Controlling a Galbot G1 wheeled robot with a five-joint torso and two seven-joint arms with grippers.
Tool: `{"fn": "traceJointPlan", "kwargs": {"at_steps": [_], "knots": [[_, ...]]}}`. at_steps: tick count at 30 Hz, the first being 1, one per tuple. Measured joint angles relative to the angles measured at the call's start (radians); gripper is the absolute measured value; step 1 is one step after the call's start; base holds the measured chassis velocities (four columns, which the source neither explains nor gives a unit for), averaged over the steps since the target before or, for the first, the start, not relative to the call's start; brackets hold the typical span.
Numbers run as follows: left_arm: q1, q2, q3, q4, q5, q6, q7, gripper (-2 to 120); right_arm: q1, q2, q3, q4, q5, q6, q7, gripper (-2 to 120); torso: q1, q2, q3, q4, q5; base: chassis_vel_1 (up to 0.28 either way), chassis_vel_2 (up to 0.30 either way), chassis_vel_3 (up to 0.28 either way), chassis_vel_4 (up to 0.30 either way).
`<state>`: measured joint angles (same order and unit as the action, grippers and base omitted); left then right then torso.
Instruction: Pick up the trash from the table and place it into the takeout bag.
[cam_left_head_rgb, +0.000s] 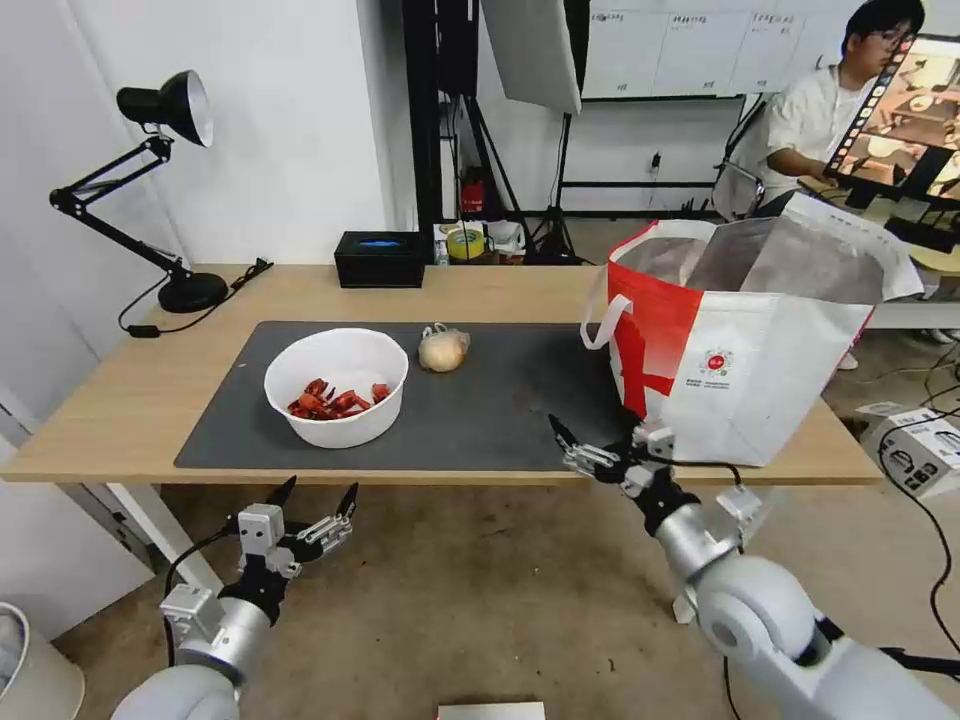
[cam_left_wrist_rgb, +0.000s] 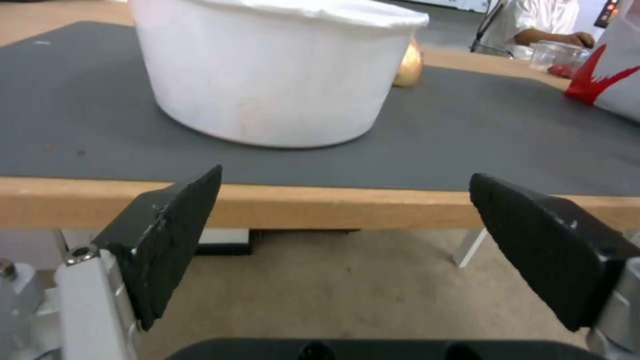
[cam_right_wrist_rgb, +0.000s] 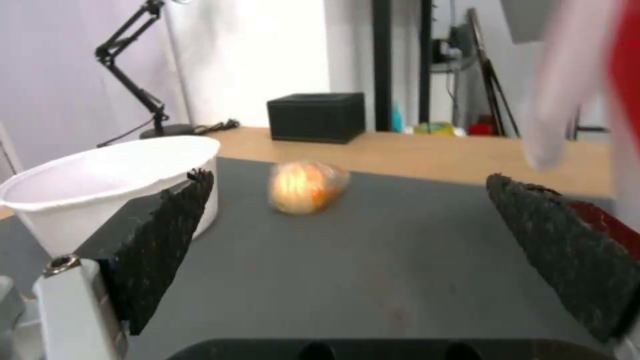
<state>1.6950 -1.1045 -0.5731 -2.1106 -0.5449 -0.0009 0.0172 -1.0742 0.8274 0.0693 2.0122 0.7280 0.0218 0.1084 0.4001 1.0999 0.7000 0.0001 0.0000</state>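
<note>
Both tools gape: left below table edge, right over it.

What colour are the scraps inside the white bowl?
Red, piled in the white bowl; the head view shows them best.

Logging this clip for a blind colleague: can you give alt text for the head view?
A white bowl of red shell scraps and a beige wrapped lump sit on a grey mat, beside an open white and red takeout bag. The right hand is open at the table's near edge by the bag; the left hand is open, below that edge.
</note>
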Motion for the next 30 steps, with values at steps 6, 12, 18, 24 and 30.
{"fn": "traceJointPlan", "kwargs": {"at_steps": [6, 12, 18, 24, 30], "knots": [[0.002, 0.003, -0.008, 0.003, 0.0, 0.0, 0.0, 100, 0.224, 0.012, -0.163, -0.106, 0.066, -0.024, 0.023, 100, 0.0, 0.0, 0.0, 0.0, 0.0, 0.0, 0.0, 0.0, 0.0], [0.005, 0.002, -0.014, 0.008, -0.001, 0.0, -0.001, 100, 0.389, 0.049, -0.267, -0.205, 0.127, -0.051, 0.034, 100, 0.0, 0.0, 0.0, -0.0001, 0.0, 0.0, 0.0, 0.0, 0.0], [0.008, 0.003, -0.016, 0.012, -0.001, -0.004, -0.001, 100, 0.553, 0.127, -0.357, -0.363, 0.151, -0.054, 0.029, 100, 0.0, 0.0, 0.0, 0.0, 0.0, 0.0, 0.0, 0.0, 0.0], [0.001, 0.01, -0.017, 0.012, -0.005, -0.005, -0.002, 100, 0.656, 0.204, -0.423, -0.486, 0.195, -0.071, 0.021, 100, 0.0, 0.0, 0.0, -0.0001, -0.0001, 0.0, 0.0, 0.0, 0.0], [0.008, -0.003, -0.021, 0.016, -0.004, -0.01, -0.003, 100, 0.777, 0.316, -0.504, -0.693, 0.225, -0.09, -0.028, 100, 0.0, 0.0, 0.0, 0.0001, -0.0001, 0.0, 0.0, 0.0, 0.0]]}}
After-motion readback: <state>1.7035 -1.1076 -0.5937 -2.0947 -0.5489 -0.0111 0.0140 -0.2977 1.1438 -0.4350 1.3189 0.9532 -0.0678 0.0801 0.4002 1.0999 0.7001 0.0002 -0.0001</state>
